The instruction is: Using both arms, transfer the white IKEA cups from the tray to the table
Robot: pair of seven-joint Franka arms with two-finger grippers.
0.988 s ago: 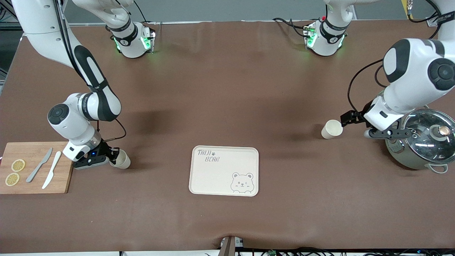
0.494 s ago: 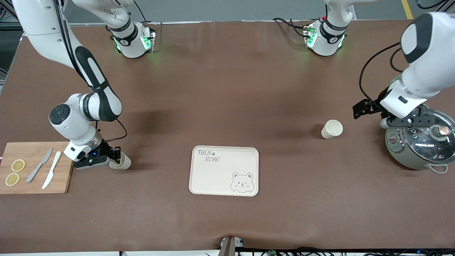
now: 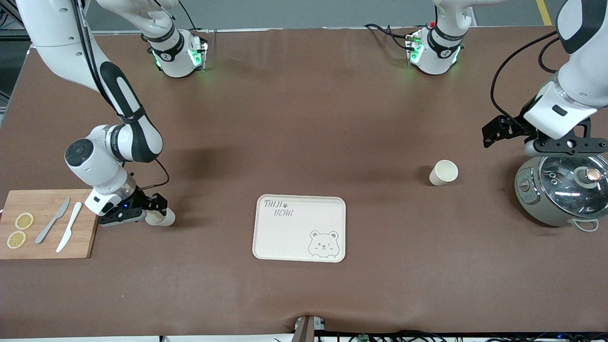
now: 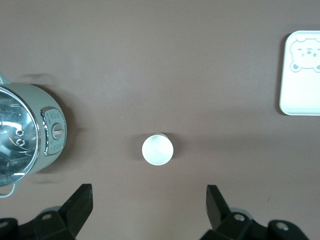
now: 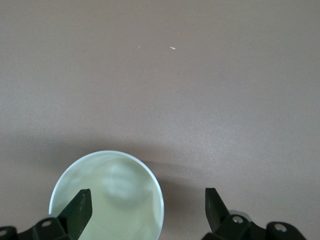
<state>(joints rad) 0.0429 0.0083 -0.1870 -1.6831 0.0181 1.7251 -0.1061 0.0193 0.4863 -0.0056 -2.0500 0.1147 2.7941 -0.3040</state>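
One white cup [image 3: 444,172] stands upright on the brown table, between the bear tray and the pot; it also shows in the left wrist view [image 4: 157,149]. My left gripper [image 3: 564,142] hangs open and empty in the air over the pot's edge, well clear of that cup [image 4: 148,201]. The second white cup [image 3: 161,218] stands by the cutting board. My right gripper [image 3: 127,216] is open just above it. In the right wrist view this cup [image 5: 107,195] lies under one finger, off-centre in the gap of the gripper [image 5: 147,210].
A cream bear-printed tray [image 3: 280,237] lies in the middle, nearer the front camera. A steel pot with a glass lid [image 3: 563,192] stands at the left arm's end. A wooden board [image 3: 45,202] with knives and lemon slices lies at the right arm's end.
My left gripper has lifted away from its cup and moved toward the pot, leaving the cup standing. My right gripper has stayed by its cup and has opened.
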